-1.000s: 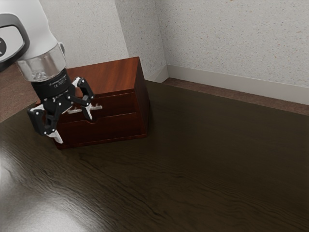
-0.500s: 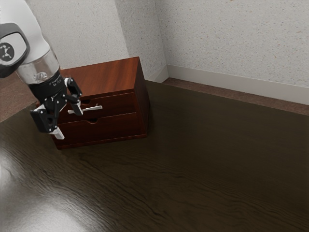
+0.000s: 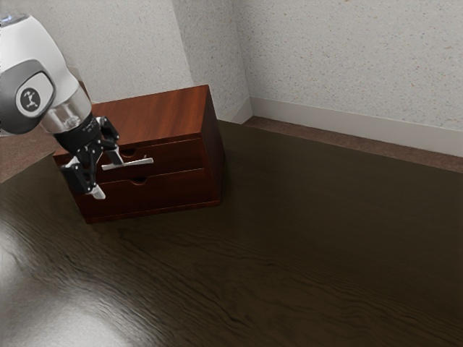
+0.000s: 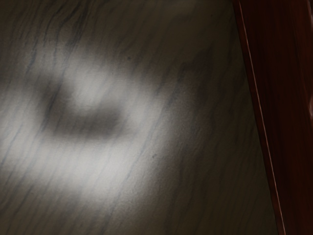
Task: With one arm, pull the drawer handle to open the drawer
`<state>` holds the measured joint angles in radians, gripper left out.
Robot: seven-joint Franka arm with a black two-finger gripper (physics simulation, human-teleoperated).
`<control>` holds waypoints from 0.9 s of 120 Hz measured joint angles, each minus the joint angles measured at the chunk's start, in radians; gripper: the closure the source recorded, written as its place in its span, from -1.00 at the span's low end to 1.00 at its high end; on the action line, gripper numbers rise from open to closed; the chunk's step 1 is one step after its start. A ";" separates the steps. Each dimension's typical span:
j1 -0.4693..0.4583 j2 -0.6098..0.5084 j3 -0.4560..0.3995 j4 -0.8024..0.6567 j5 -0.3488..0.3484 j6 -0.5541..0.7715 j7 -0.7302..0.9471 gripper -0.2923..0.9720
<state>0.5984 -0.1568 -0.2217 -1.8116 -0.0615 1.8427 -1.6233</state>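
The dark wood-grain worktop (image 3: pixel 289 253) spreads in front of the reddish-brown wooden two-drawer chest (image 3: pixel 181 116). At the chest's front, the black two-finger tool (image 3: pixel 100 164) stands with its fingers spread wide. The thin silver drawer handle (image 3: pixel 130 164) on the upper drawer (image 3: pixel 173 155) reaches between them. Behind the chest rises a speckled pale wall (image 3: pixel 325 50).

The chest (image 3: pixel 165 110) is reddish-brown, the table (image 3: pixel 289 253) dark wood-grain, the wall (image 3: pixel 347 50) speckled beige.
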 joint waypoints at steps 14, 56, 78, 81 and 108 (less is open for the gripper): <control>0.007 0.019 0.001 0.000 0.000 0.039 -0.007 -0.54; 0.017 0.089 0.029 0.033 0.002 0.102 -0.018 -0.54; 0.028 0.115 0.043 0.038 0.014 0.132 -0.020 -0.54; 0.029 0.120 0.043 0.038 0.016 0.136 -0.020 -0.54; 0.024 0.169 0.042 0.084 0.023 0.168 -0.022 -0.54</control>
<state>0.6220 0.0126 -0.1794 -1.7279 -0.0386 2.0108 -1.6455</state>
